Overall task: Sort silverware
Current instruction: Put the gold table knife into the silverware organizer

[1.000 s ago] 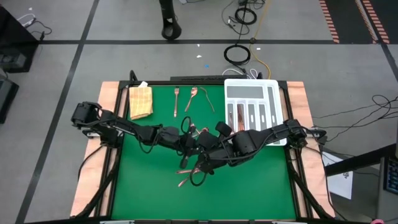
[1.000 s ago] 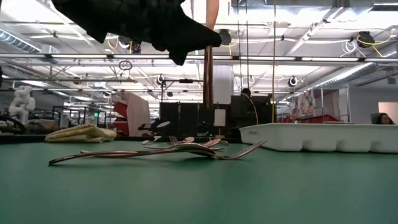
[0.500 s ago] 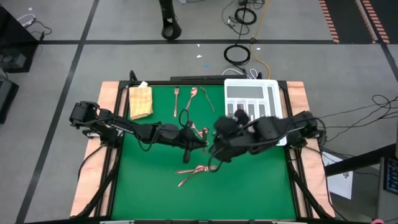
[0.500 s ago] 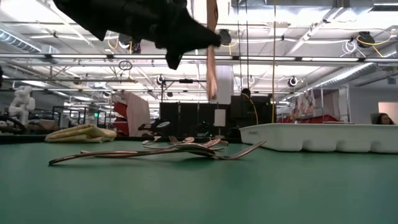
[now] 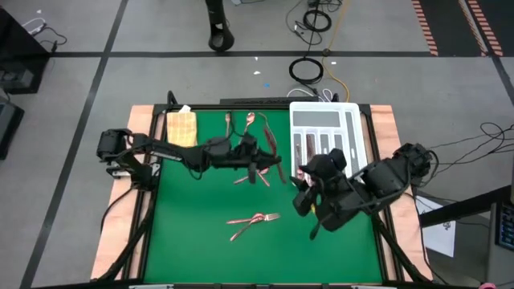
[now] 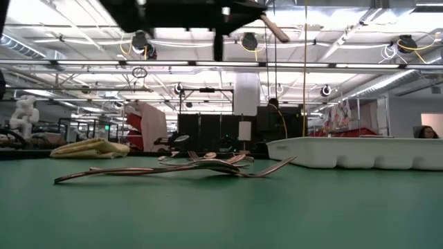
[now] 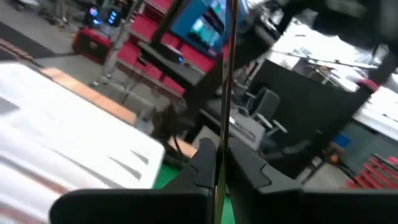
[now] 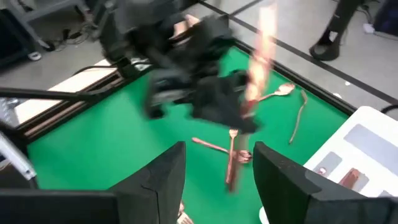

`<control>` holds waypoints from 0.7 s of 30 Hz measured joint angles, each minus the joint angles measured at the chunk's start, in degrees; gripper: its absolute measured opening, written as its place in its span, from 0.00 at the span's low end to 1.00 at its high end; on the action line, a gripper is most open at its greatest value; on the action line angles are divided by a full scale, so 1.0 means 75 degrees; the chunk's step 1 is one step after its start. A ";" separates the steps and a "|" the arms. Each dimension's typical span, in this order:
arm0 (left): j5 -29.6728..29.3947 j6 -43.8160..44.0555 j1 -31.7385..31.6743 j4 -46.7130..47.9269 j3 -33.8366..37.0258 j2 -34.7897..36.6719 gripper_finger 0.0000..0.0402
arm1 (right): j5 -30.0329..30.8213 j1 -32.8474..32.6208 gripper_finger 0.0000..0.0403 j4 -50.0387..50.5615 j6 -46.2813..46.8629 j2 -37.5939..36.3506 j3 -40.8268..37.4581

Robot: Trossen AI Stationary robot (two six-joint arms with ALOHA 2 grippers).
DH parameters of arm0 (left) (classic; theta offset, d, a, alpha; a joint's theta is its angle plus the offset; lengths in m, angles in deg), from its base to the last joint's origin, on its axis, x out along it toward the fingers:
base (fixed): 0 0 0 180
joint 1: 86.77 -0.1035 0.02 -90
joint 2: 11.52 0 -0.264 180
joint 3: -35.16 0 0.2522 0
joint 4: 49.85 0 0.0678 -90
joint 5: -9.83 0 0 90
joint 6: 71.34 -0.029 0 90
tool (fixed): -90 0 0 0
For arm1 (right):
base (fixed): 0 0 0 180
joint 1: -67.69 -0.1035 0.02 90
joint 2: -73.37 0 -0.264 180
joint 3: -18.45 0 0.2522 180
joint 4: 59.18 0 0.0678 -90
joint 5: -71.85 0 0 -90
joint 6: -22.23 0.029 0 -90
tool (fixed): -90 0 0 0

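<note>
**Left gripper** (image 5: 261, 160): reaches across the far half of the table, short of the tray. Its jaws are pinched narrow on one slim copper-coloured piece of silverware (image 7: 229, 74), held by the shaft so that it stands up between the fingers. Which end is up, and whether it is fork, knife or spoon, cannot be told. The mid-shaft hold probably keeps the piece steady for lowering into a slot.

**Right gripper** (image 5: 307, 199): sits near the table's right side, in front of the tray. Its fingers (image 8: 163, 171) are spread apart with nothing between them. It appears to be standing clear to leave the left arm room.

**White divided plastic tray** (image 5: 353, 112): sits at the far right corner. Copper pieces already lie in its left compartments, so sorting is judged to be partly done.

**Loose copper forks and spoons**:
- A small crossed heap (image 5: 255, 218) lies mid-mat.
- A few pieces (image 5: 250, 178) lie under the left gripper.
- Two or three pieces (image 5: 250, 120) lie near the far edge.

**Tan woven cloth** (image 5: 181, 128): lies folded at the far left corner, well apart from the work.

**Green mat** (image 5: 193, 241): covers the whole work surface.

**Change from a second ago**:
- Both grippers were then bunched over the middle of the mat, with the right one clamped.
- The right gripper has since let go and drawn back to the right.
- The left gripper has carried the piece towards the tray.
- In the low view the piece hung vertical. Only a tilted end (image 6: 273, 28) now shows at the top.
- The pieces on the mat have not moved.
</note>
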 joint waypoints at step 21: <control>0.0507 0.0675 -0.0947 0.3787 -0.6552 -0.5201 0.05 | 0.0729 -0.1545 0.43 -0.0210 -0.0703 -0.0588 0.0000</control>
